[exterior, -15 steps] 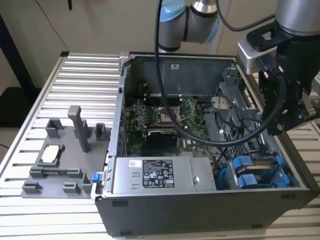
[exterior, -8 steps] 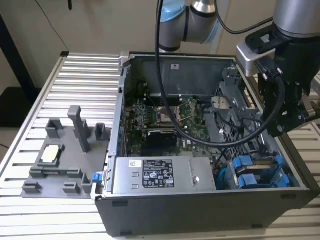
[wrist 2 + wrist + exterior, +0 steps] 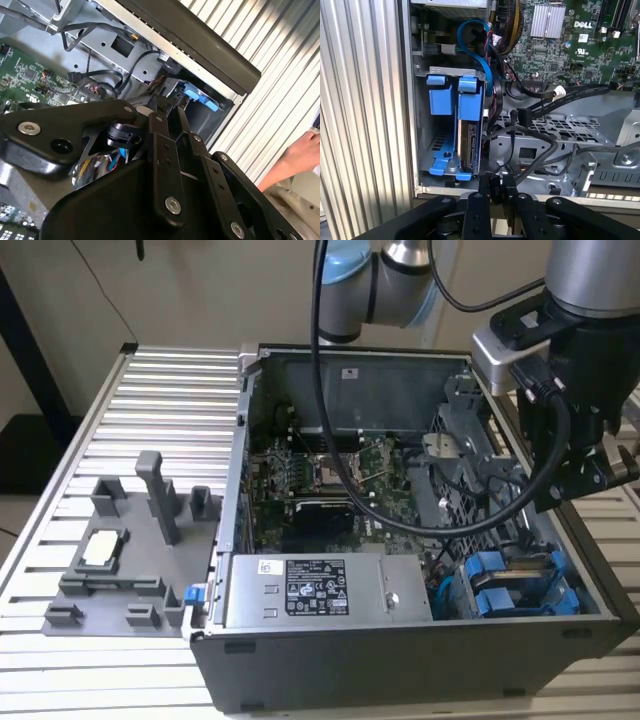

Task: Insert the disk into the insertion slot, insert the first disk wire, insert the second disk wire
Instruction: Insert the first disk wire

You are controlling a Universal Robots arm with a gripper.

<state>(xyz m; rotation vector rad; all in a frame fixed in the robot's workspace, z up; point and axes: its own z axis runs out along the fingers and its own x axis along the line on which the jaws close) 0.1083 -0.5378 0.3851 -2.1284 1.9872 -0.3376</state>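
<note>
While the claw (image 3: 495, 184) hangs over the drive corner of the open computer case (image 3: 400, 665), its fingers (image 3: 477, 210) stand nearly together and appear to pinch a black wire plug (image 3: 495, 190); I judge it closed on that plug, though the contact is partly hidden. Just beyond the tips sits the disk (image 3: 469, 145), on edge in its blue carrier and down in the insertion slot (image 3: 432, 127), which lies toward four o'clock of the case in the exterior view. Step one reads as done; a wire insertion is in hand. A second black connector (image 3: 524, 116) hangs loose near the disk. Seating the held plug calls for squaring it to the disk's socket edge and clearing the cables
</note>
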